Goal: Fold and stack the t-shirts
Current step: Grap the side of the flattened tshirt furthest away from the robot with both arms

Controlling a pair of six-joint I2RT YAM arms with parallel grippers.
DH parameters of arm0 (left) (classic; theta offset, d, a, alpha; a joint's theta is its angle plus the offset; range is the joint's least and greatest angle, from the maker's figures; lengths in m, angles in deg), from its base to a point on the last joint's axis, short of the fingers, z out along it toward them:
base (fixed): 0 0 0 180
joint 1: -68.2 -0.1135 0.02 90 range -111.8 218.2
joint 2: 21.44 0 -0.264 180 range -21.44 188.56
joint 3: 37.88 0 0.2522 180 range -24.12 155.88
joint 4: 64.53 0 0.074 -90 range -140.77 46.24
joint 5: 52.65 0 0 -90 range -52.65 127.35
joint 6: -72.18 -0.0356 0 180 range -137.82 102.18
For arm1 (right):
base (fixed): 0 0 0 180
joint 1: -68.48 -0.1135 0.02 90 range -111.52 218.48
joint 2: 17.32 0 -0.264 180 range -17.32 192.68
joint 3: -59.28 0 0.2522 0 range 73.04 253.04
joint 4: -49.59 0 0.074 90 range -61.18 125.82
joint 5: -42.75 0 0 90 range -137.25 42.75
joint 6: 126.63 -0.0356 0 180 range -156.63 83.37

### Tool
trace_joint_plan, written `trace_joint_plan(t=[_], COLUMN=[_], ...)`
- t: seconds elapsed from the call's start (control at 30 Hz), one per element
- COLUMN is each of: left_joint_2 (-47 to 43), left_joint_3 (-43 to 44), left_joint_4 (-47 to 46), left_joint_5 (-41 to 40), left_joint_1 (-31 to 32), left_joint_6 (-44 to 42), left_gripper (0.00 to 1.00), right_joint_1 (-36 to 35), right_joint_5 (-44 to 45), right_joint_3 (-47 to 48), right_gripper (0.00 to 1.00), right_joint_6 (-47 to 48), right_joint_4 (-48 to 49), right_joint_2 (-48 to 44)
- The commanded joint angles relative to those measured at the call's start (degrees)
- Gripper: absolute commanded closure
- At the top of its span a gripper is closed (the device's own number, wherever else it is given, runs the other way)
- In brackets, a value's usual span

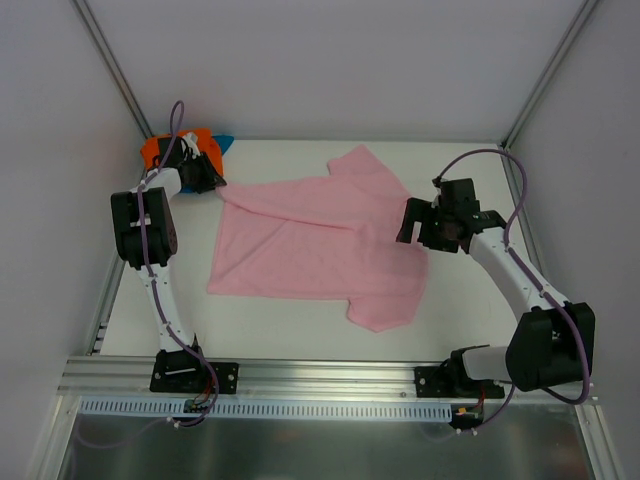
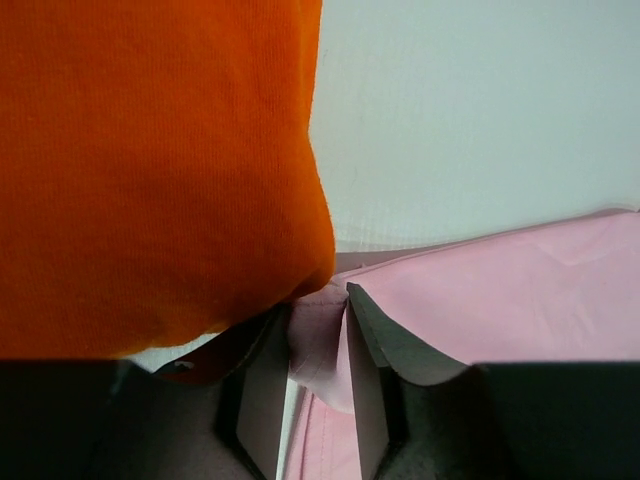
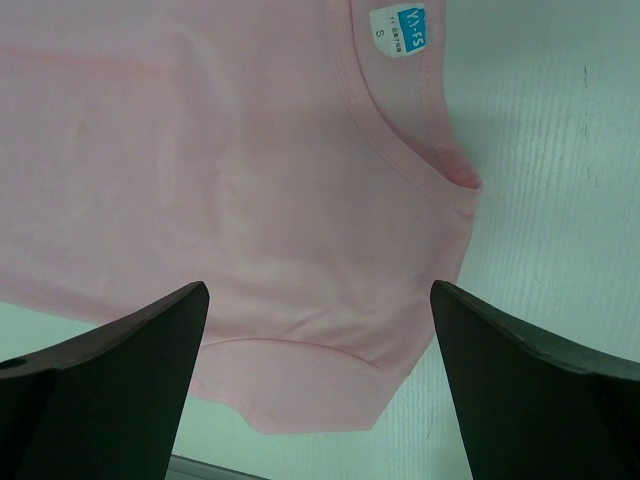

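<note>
Pink t-shirt [image 1: 320, 250] corner pinched by outstretched left pincer [image 2: 318, 302].

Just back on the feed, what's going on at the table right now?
The pink t-shirt lies spread mostly flat on the table, not yet folded into a stack. The left gripper pinches its far left corner, right beside the orange t-shirt, which is bunched in the table's far left corner next to the teal-blue t-shirt. The right gripper hovers open over the pink shirt's collar end, near the neck tag, holding nothing.
</note>
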Motion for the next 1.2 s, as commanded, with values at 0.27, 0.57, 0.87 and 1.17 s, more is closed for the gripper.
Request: trace_joint_plan(t=[0.27,0.57,0.87,1.17], left_joint_2=[-1.95,-2.39,-3.71,-4.06], left_joint_3=[0.97,1.05,0.88,1.93], left_joint_4=[-2.92,-2.84,-1.96,-1.25], left_joint_5=[2.83,3.62,3.88,4.50], left_joint_1=[-0.57,-0.48,-0.22,0.40], left_joint_6=[-0.12,0.49,1.28,2.08], left_gripper=[0.77,1.00,1.00,1.00], right_joint_1=[0.32,0.50,2.52,3.92], right_joint_5=[-1.50,-4.48,-14.41,-19.51], right_joint_3=[3.84,25.10,61.39,67.23], right_gripper=[0.00,0.01,0.00,0.00], right_joint_6=[0.63,0.89,-2.70,-8.42], right_joint_4=[2.81,5.01,2.38,2.90], right_joint_2=[3.61,26.60,53.87,64.79])
